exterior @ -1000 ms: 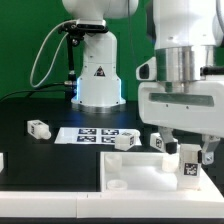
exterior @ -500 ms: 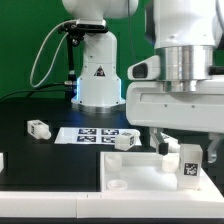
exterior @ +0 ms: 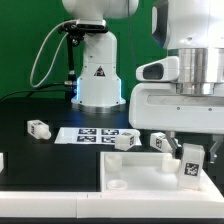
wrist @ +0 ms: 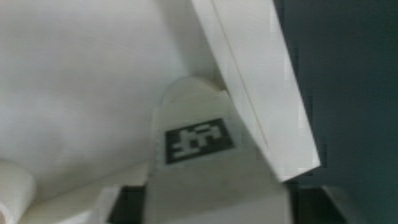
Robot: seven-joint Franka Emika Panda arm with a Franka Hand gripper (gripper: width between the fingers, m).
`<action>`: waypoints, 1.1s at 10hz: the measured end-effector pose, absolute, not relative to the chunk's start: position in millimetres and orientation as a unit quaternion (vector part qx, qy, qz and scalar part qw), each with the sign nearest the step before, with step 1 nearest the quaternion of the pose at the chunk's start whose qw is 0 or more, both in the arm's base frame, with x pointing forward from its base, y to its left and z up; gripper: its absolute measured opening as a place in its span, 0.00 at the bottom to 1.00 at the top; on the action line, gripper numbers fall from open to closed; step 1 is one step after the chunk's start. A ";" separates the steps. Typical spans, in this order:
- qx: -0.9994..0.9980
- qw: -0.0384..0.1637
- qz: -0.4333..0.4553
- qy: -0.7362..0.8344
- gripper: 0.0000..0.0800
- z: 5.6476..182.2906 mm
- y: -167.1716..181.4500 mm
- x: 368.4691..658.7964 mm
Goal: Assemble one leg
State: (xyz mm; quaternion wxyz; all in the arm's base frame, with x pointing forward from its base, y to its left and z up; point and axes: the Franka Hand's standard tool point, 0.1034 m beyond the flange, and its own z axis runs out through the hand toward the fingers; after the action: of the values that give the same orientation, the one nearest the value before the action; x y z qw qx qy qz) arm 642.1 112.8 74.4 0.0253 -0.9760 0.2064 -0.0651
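The leg (exterior: 190,162) sits between the fingers (exterior: 191,158), which are closing on its sides, at 5 o'clock over the tabletop (exterior: 135,172). It looks light, hard and smooth, so hold its flat sides firmly.

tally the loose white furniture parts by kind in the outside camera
legs: 4, at, and one between the fingers
tabletop: 1
total: 5
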 end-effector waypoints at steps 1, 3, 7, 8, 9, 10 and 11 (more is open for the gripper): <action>-0.965 0.028 -0.064 0.252 0.36 74.0 111.9 642.1; -0.922 0.025 -0.045 0.384 0.36 73.8 113.3 638.7; -0.701 0.058 -0.003 0.711 0.36 73.0 117.9 640.4; -0.670 0.061 0.004 0.740 0.36 73.4 117.0 641.0; -0.648 0.062 0.003 0.759 0.36 72.7 118.4 640.7; -0.651 0.062 0.002 0.756 0.45 72.6 118.4 640.7; -0.662 0.062 0.001 0.747 0.45 72.6 118.2 640.7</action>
State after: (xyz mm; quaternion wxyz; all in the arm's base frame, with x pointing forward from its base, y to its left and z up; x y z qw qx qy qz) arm 640.7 118.2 72.6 0.0620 -0.6618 0.7471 0.0010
